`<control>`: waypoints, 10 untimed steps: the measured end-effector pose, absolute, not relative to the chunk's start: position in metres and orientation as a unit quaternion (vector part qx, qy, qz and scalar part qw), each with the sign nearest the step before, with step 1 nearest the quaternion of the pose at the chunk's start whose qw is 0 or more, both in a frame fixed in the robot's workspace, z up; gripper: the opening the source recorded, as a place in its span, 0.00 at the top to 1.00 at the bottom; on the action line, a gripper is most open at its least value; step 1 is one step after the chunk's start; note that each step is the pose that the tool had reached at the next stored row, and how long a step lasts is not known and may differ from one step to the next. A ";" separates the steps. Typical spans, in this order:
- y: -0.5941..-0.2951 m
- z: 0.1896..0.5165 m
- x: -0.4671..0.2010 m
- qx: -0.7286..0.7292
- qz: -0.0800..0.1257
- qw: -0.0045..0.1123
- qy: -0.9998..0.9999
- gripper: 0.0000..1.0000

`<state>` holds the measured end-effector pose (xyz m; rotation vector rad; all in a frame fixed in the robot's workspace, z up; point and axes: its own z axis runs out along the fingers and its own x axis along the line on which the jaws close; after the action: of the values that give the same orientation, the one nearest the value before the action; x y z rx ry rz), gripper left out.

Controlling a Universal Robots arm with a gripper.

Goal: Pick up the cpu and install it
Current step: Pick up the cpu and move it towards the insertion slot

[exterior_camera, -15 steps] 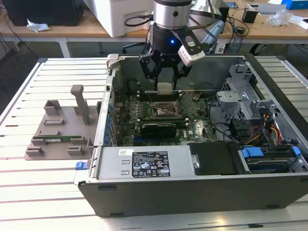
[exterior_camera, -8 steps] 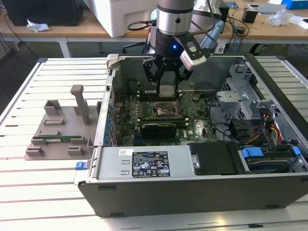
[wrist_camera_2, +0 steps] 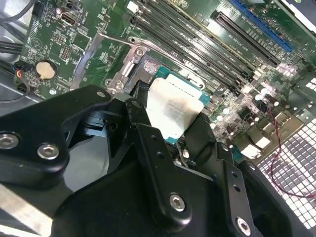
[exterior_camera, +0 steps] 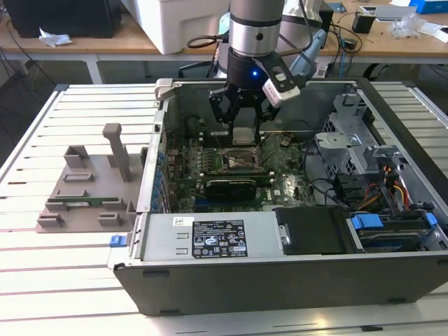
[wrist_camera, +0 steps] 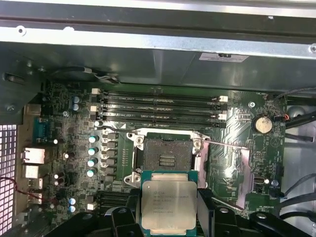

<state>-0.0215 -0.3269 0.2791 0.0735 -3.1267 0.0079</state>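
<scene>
Gripper (exterior_camera: 243,131) is inside the open computer case (exterior_camera: 280,280), hanging over the motherboard (exterior_camera: 280,183). My fingers (wrist_camera: 210,217) are drawn in narrow and clamp the cpu (exterior_camera: 243,135) by two opposite edges. The silver top plate faces up and lies flat.

In the first wrist view the cpu (wrist_camera: 169,205) sits between my fingertips with its thin darker rim showing on the free sides. In the second wrist view the cpu (wrist_camera_2: 175,111) is tilted in the frame, with the gripper (wrist_camera_2: 170,133) linkage in front.

The socket (wrist_camera: 167,153) is open and bare, with its contact field exposed. The cpu is held above the board, apart from the socket and not seated.

The memory slots (wrist_camera: 160,106) run along the far side of the socket.

The case lies on its side on the slatted table (exterior_camera: 42,266). A grey-brown tray (exterior_camera: 84,189) stands near the table's edge at the exterior view's left, just beside the case.
</scene>
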 end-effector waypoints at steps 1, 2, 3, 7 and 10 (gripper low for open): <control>-0.326 0.277 -0.021 0.023 0.003 0.007 -1.000 0.46; -0.326 0.276 -0.020 0.023 0.002 0.007 -1.000 0.46; -0.326 0.275 -0.020 0.023 0.003 0.007 -1.000 0.46; -0.326 0.272 -0.019 0.024 0.003 0.007 -1.000 0.46; -0.326 0.269 -0.018 0.024 0.003 0.007 -1.000 0.46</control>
<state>-0.0182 -0.3256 0.2687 0.0735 -3.1266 0.0079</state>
